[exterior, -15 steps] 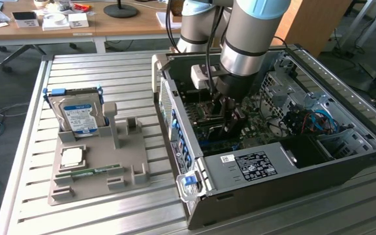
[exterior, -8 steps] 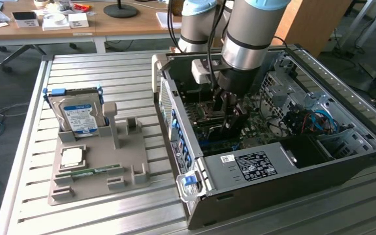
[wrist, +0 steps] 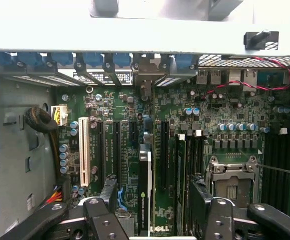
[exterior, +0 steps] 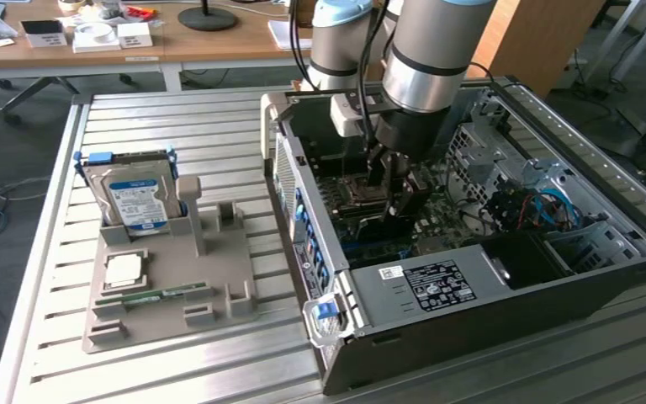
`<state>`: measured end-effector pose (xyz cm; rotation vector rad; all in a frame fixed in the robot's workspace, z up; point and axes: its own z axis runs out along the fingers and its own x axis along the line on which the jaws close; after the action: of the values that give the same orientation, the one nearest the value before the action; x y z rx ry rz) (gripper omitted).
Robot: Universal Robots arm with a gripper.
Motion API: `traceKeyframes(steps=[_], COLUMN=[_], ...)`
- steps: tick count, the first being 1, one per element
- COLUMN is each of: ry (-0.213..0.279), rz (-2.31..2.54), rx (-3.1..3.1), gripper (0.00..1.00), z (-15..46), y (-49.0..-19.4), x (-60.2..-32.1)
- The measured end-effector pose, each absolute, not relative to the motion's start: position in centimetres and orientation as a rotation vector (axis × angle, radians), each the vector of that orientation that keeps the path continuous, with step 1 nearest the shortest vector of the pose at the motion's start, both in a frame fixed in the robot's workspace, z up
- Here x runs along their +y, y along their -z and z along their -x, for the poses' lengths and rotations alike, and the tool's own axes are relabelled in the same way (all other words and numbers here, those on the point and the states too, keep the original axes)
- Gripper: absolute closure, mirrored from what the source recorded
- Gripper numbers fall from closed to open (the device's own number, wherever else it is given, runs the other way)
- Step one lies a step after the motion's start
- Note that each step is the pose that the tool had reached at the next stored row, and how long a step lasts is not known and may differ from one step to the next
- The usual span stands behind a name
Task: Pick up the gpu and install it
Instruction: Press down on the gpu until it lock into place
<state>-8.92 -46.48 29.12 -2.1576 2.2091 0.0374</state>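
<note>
We see the gripper (wrist: 152,210) lowered inside the open computer case (exterior: 491,320), its black fingers (wrist: 107,192) spread apart and holding nothing. Between them, the gpu (wrist: 145,192) stands edge-on in a slot on the green motherboard (wrist: 209,115); its black edge reads "NVIDIA QUADRO", and "DELL" is printed on the board just beside it. In the exterior view, a white label (exterior: 436,282) with small, unreadable print sits on the case's metal cover. On the grey tray (exterior: 166,295) at that view's left, a hard drive (exterior: 135,200) with a blue-white label stands upright.
</note>
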Motion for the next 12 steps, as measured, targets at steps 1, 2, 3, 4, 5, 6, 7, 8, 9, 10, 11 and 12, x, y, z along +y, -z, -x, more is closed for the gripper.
traceKeyframes(steps=[1, 2, 3, 4, 5, 6, 7, 8, 9, 10, 11, 12], ry=[-0.037, -0.037, -0.037, -0.038, -0.037, -0.038, -0.037, -0.037, -0.037, -0.037, -0.037, -0.037], rz=[2.158, 2.158, 2.158, 2.158, 2.158, 2.158, 2.158, 2.158, 2.158, 2.158, 2.158, 2.158], rx=[2.209, 2.209, 2.209, 2.209, 2.209, 2.209, 2.209, 2.209, 2.209, 2.209, 2.209, 2.209], gripper=[0.31, 0.31, 0.31, 0.31, 0.31, 0.31, 0.31, 0.31, 0.31, 0.31, 0.31, 0.33], z=[8.92, 8.92, 8.93, 8.92, 8.92, 8.92, 8.92, 8.92, 8.92, 8.92, 8.92, 8.92], y=[-29.12, -29.12, -29.12, -29.12, -29.12, -29.12, -29.12, -29.12, -29.12, -29.12, -29.12, -29.12], x=[-46.48, -46.48, -46.48, -46.48, -46.48, -46.48, -46.48, -46.48, -46.48, -46.48, -46.48, -46.48])
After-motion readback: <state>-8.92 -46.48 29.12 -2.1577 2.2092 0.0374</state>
